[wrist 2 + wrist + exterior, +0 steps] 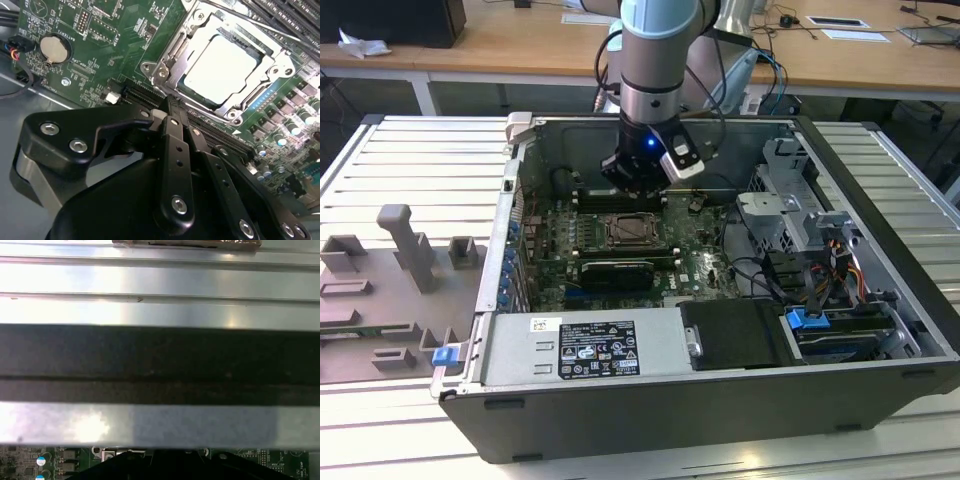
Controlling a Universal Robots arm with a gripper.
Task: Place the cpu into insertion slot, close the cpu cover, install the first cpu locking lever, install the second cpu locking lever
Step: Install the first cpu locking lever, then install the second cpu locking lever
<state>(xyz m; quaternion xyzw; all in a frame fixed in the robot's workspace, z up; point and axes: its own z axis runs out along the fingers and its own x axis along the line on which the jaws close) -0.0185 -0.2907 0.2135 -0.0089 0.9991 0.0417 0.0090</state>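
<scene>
Gripper (172, 107): black fingers drawn together, nothing between them; tips hang just above the board's edge slot.
CPU (221, 67): one, square, so no long axis; lies flat in the socket, pale top up, just beyond the fingertips.
Cover (167, 60): one grey frame, lying flat around the chip, window over it.
Levers: position cannot be judged.
Board (95, 60): one, green, flat inside the open case (880, 180), directly below the gripper (638, 185).
</scene>
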